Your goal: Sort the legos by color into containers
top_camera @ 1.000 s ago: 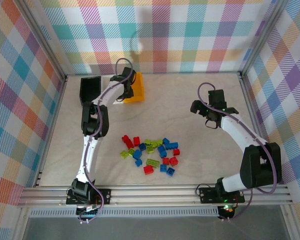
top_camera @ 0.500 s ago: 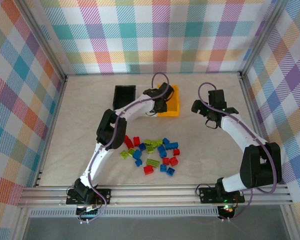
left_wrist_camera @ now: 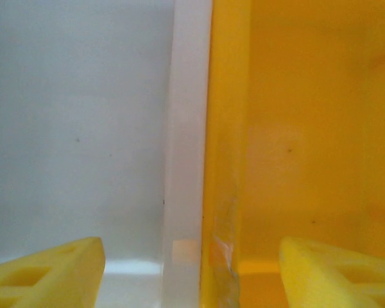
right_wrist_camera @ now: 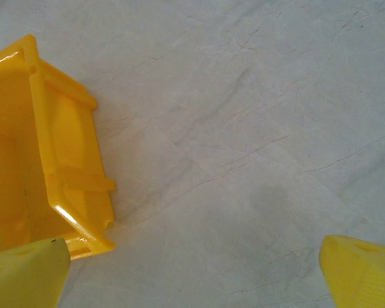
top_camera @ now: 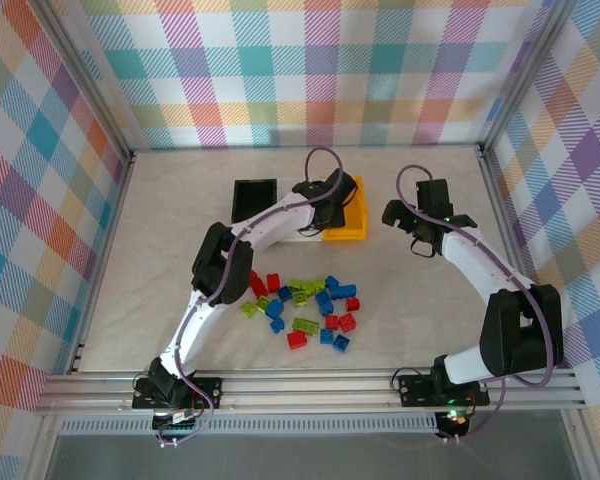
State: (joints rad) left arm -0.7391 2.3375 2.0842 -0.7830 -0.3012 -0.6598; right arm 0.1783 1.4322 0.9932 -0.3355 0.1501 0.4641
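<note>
Dragged to upper centre, clear bin point(left_wrist_camera: 83, 128) and orange bin point(top_camera: 352, 222) are let go as left gripper point(left_wrist_camera: 192, 263), spread astride their walls, should rise straight while right gripper point(right_wrist_camera: 192, 269) gapes.

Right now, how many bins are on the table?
3: black bin on the left, clear bin in the middle under the left arm, orange bin on its right.

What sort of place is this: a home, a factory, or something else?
Probably a robot test cell in a lab, not a home. The left arm and right arm are bolted to an aluminium rail, checked cloth walls enclose the table, and loose legos lie near a black bin and an orange bin.
</note>
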